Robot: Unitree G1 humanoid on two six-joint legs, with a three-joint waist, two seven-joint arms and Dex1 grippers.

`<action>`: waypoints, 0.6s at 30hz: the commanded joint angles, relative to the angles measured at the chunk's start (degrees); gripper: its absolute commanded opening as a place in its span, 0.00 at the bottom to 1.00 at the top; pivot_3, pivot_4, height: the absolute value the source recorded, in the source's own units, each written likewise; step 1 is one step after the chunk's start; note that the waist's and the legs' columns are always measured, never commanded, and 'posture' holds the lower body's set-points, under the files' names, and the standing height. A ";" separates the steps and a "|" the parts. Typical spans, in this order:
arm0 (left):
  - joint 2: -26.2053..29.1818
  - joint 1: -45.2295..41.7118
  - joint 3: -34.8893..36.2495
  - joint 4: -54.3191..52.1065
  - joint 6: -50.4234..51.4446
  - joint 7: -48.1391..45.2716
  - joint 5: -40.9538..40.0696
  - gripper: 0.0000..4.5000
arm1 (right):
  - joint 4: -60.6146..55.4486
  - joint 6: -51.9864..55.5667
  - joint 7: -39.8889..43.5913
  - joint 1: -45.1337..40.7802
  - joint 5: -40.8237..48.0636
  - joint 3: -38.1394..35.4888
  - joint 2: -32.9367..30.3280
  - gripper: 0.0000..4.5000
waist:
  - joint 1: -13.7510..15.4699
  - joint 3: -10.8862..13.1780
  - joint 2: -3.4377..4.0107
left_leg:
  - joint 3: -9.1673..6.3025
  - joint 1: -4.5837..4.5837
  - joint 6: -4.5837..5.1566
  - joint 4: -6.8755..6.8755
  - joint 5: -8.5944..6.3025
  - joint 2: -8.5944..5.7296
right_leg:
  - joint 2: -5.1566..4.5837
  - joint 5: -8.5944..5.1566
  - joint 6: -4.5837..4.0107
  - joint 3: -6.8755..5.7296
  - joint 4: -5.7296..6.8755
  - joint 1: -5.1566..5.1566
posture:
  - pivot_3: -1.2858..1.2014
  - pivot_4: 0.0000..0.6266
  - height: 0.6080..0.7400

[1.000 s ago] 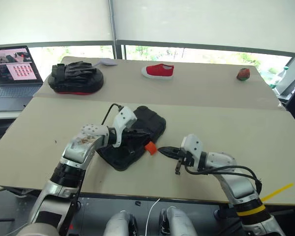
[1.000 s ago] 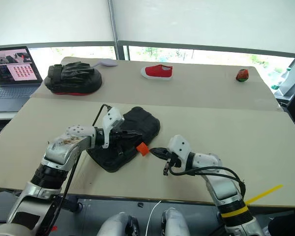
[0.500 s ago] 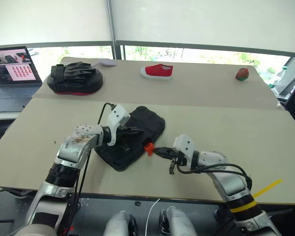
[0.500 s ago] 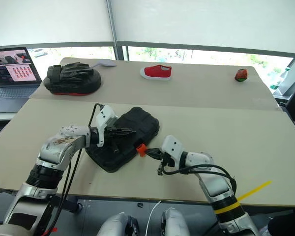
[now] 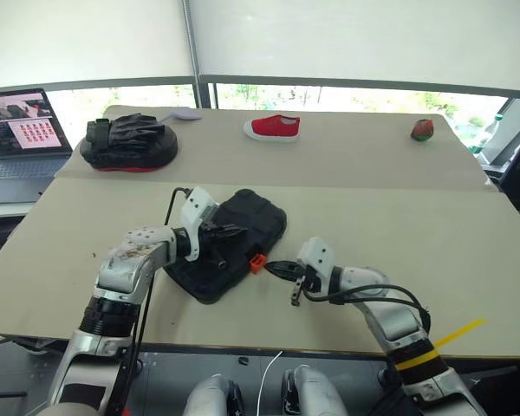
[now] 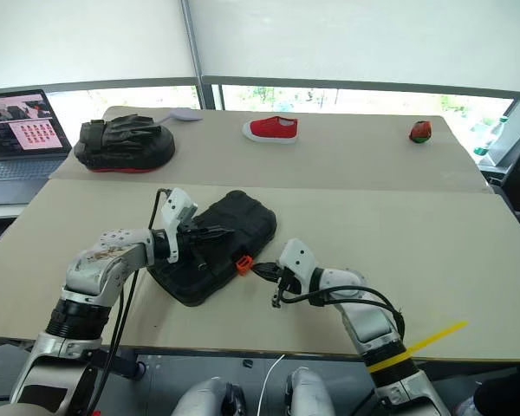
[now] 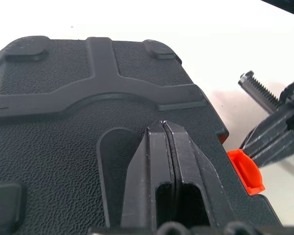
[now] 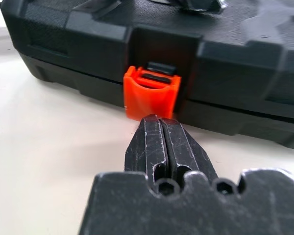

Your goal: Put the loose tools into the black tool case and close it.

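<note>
With my right claw (image 8: 160, 128) now drawn in, pinched shut and empty, against the orange latch (image 8: 152, 93), my left claw (image 7: 162, 147), also shut, presses on the lid of the black tool case (image 5: 243, 227). The case lies closed on the beige counter (image 5: 399, 225); latching looks like all that remains. Windows line the room beyond.

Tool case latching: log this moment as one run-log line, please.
case: lid down on table | latch: orange, sticking out | left gripper: shut, on lid | right gripper: shut, tips at latch
</note>
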 commanded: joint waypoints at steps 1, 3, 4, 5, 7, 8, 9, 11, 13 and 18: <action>0.55 3.29 -2.14 4.51 2.04 1.41 2.28 0.01 | -0.33 -1.77 -0.10 -1.27 -0.10 0.20 1.25 0.00 | 0.02 -0.01 0.01 | 0.00 0.00 0.00 -0.01 0.00 0.00 | 0.00 -0.01 -0.02 0.00 0.01 0.00 | 0.52 0.24 1.00; 0.52 3.64 -2.42 4.16 2.29 1.37 2.24 0.01 | -0.35 -1.41 -0.08 -1.49 0.10 0.24 1.86 0.00 | 0.02 -0.01 0.01 | 0.00 0.00 0.00 -0.02 0.00 0.01 | 0.00 -0.01 -0.02 0.00 0.01 0.00 | 0.52 0.24 1.00; 0.56 3.78 -2.57 4.10 2.31 1.25 2.24 0.01 | -0.36 -1.44 -0.10 -1.55 0.07 0.27 2.13 0.00 | 0.02 -0.01 0.02 | 0.00 0.00 0.00 -0.02 0.00 0.01 | 0.00 -0.01 -0.02 0.00 0.01 0.00 | 0.52 0.24 1.00; 0.59 3.90 -2.69 4.03 2.38 1.17 2.23 0.01 | -0.49 -1.47 -0.15 -1.56 0.07 0.27 2.35 0.00 | 0.03 -0.01 0.02 | 0.00 0.00 0.00 -0.02 0.00 0.01 | -0.01 -0.01 -0.02 0.00 0.01 0.00 | 0.52 0.24 1.00; 0.62 4.03 -2.96 3.91 2.59 1.01 2.20 0.01 | -1.05 -2.52 -0.50 -1.47 0.20 -0.13 2.79 0.00 | 0.02 -0.01 0.02 | 0.00 0.00 0.01 -0.02 -0.02 0.01 | -0.01 -0.02 -0.02 0.00 0.00 -0.01 | 0.52 0.24 1.00; 0.62 4.08 -3.10 3.85 2.67 0.94 2.20 0.01 | -1.51 -2.92 -0.57 -1.42 0.42 -0.42 2.90 0.00 | 0.01 -0.01 0.02 | 0.00 0.00 0.01 -0.03 -0.02 0.01 | -0.01 -0.02 -0.03 0.00 0.00 -0.01 | 0.52 0.24 1.00; 0.63 4.15 -3.23 3.78 2.78 0.87 2.19 0.01 | -2.40 -2.65 -0.45 -1.25 1.28 -0.95 3.06 0.00 | 0.02 -0.01 0.02 | -0.01 0.00 0.01 -0.04 -0.02 0.01 | -0.01 -0.02 -0.03 0.00 0.00 -0.02 | 0.52 0.24 1.00; 0.63 4.25 -3.43 3.77 2.96 0.79 2.20 0.01 | -3.92 -1.82 -0.48 -1.02 2.91 -2.11 3.48 0.00 | 0.02 -0.01 0.02 | -0.01 0.00 0.01 -0.05 -0.03 0.01 | -0.01 -0.02 -0.03 0.00 0.00 -0.02 | 0.52 0.24 1.00; 0.65 4.32 -3.64 3.86 3.12 0.71 2.26 0.01 | -4.79 -1.38 -0.29 -0.90 4.19 -2.77 3.74 0.00 | 0.00 -0.01 0.02 | 0.00 0.00 0.02 -0.06 -0.05 0.01 | -0.01 -0.02 -0.03 0.00 0.00 -0.03 | 0.52 0.24 1.00; 0.89 4.40 -4.44 4.32 3.37 0.26 2.54 0.01 | -4.29 -1.61 -0.60 -1.85 5.46 -3.35 4.93 0.00 | -0.06 -0.02 0.04 | -0.04 0.01 0.04 -0.13 -0.08 0.02 | 0.01 -0.02 -0.04 0.02 -0.01 -0.05 | 0.52 0.24 1.00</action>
